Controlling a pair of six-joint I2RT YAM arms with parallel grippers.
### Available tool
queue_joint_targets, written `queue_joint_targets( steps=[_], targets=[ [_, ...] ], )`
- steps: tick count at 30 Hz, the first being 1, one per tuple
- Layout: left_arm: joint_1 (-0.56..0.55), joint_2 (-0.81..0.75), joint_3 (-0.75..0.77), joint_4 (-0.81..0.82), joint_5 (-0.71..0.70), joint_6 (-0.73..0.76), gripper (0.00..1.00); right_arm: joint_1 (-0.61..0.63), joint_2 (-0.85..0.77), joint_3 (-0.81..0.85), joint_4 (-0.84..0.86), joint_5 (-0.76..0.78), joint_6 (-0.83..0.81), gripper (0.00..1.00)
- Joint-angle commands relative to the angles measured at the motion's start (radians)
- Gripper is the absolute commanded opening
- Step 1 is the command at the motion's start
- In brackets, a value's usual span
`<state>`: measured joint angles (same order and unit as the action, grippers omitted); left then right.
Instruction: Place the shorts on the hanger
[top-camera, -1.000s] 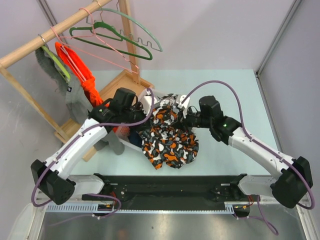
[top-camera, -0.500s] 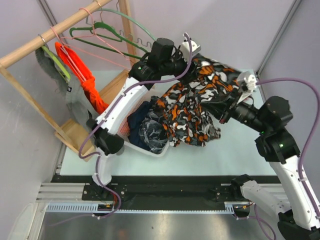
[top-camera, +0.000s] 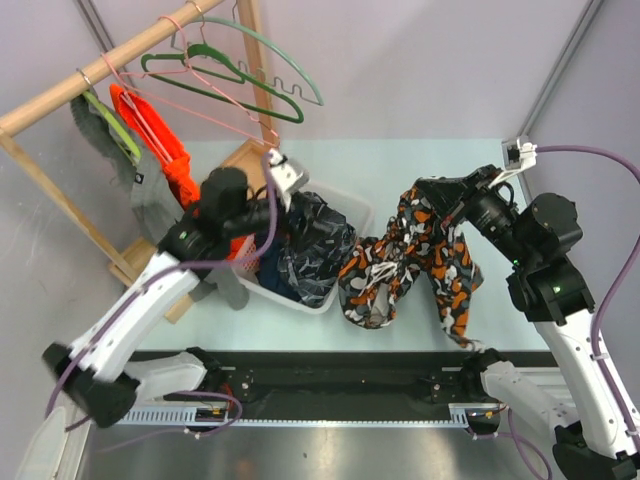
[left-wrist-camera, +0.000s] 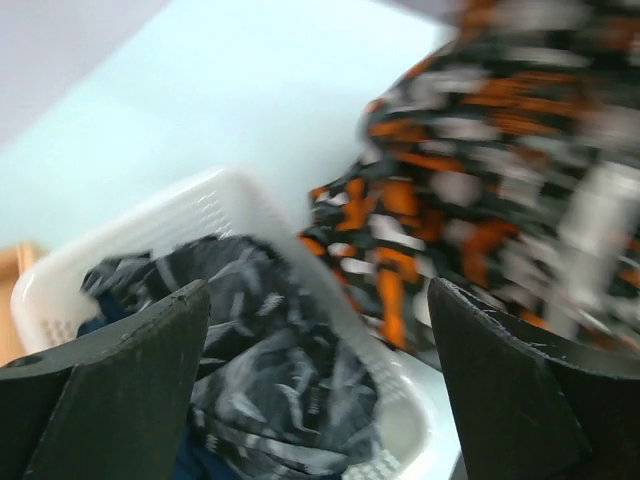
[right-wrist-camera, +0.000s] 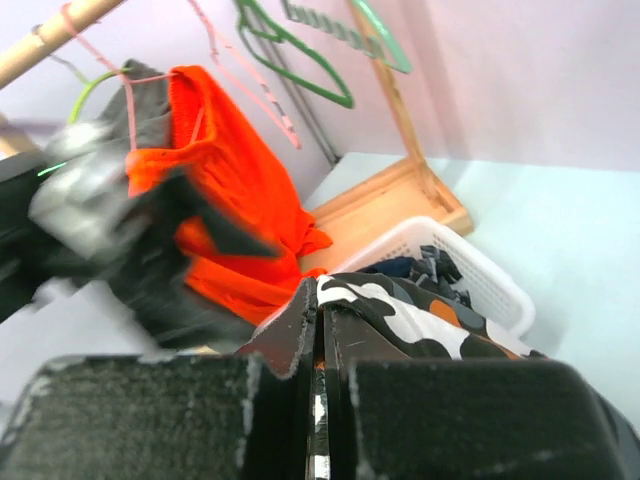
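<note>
Right hand (right-wrist-camera: 322, 390): closed tight on a fold of the shorts (top-camera: 405, 265); in my wrist view the patterned cloth comes out of the seam between my two fingers (right-wrist-camera: 150, 420).
Right arm: raised over the right part of the worktop (top-camera: 400, 165), hand pointing left toward the rack.
Shorts: hanging from my right hand in a long crumpled drape, out of the basket and just right of it. The lowest folds seem to lie on the worktop, though from above I cannot be sure they touch.
Left hand (left-wrist-camera: 315, 390): spread wide, nothing between the fingers (left-wrist-camera: 110, 380).
Left arm: reaching over the basket (top-camera: 305, 303), hand above its far left corner, apart from the shorts.
Basket: white plastic, on the worktop just in front of the rack's foot, with dark blue-grey clothes (top-camera: 310, 245) bunched inside.
Hanger (top-camera: 266, 134): thin pink wire, hooked on the wooden rail (top-camera: 60, 95) at the back left, well apart from the shorts and from both my hands; nothing hangs on it.
Rail, other things: an orange garment (top-camera: 160, 140) beside the pink wire and two green hangers (top-camera: 285, 108) farther along.
Left wrist view: blurred, so the shorts show there only as smeared orange, white and dark patches past the basket rim.
</note>
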<state>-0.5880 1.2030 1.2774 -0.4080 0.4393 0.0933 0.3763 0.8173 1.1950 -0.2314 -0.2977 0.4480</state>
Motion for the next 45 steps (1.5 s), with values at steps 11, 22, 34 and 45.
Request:
queue_joint_targets(
  steps=[11,22,34,45],
  targets=[
    [-0.527,-0.166,-0.366,0.222,-0.347,0.051,1.0,0.01,-0.007,-0.02,0.153,0.192,0.055,0.0],
    [-0.786,0.064,-0.288,0.478,-0.697,-0.073,1.0,0.076,0.0,-0.031,0.191,0.333,0.044,0.0],
    [-0.829,0.343,-0.112,0.517,-0.947,-0.083,0.92,0.099,-0.003,-0.029,0.204,0.379,0.041,0.0],
    [-0.535,0.103,-0.133,0.236,-0.729,-0.018,0.0,0.085,-0.063,-0.011,0.152,0.407,-0.017,0.0]
  ],
)
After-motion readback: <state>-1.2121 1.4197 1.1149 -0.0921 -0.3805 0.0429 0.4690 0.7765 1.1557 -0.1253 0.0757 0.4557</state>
